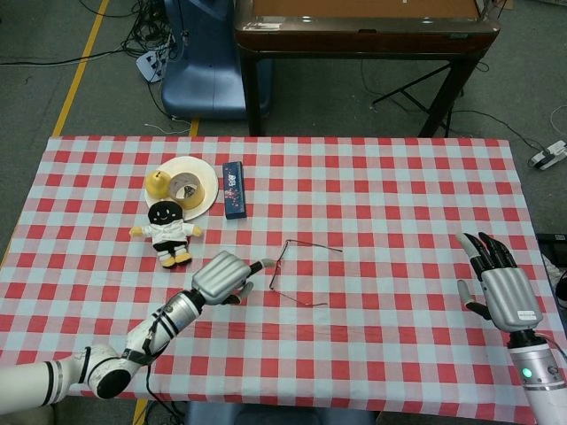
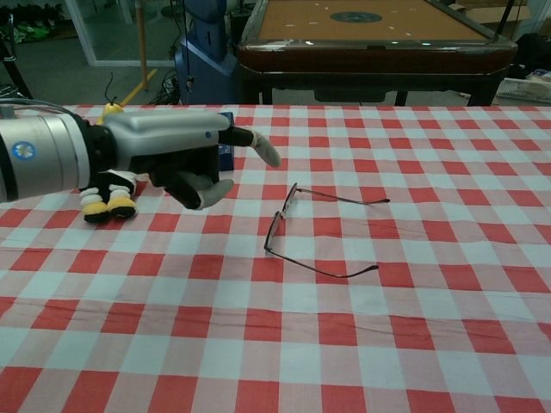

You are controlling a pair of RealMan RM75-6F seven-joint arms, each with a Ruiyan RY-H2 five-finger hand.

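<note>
Thin wire-framed glasses [image 1: 277, 266] [image 2: 280, 219] lie unfolded near the middle of the red-and-white checked table [image 1: 399, 204]. My left hand [image 1: 226, 276] [image 2: 181, 159] hovers just left of them, fingers stretched toward the frame, holding nothing; I cannot tell whether a fingertip touches it. My right hand [image 1: 496, 283] stays near the table's right edge, fingers spread and empty, seen only in the head view. A black-and-white plush doll [image 1: 166, 230] lies behind the left hand; in the chest view only its feet [image 2: 108, 204] show.
A white plate [image 1: 205, 177] at the back left carries a yellow pear [image 1: 158, 182] and a tape roll [image 1: 184, 187]. A small blue box [image 1: 233, 189] lies beside it. Beyond the table stand a wooden mahjong table [image 1: 354, 22] and a blue chair [image 1: 199, 62].
</note>
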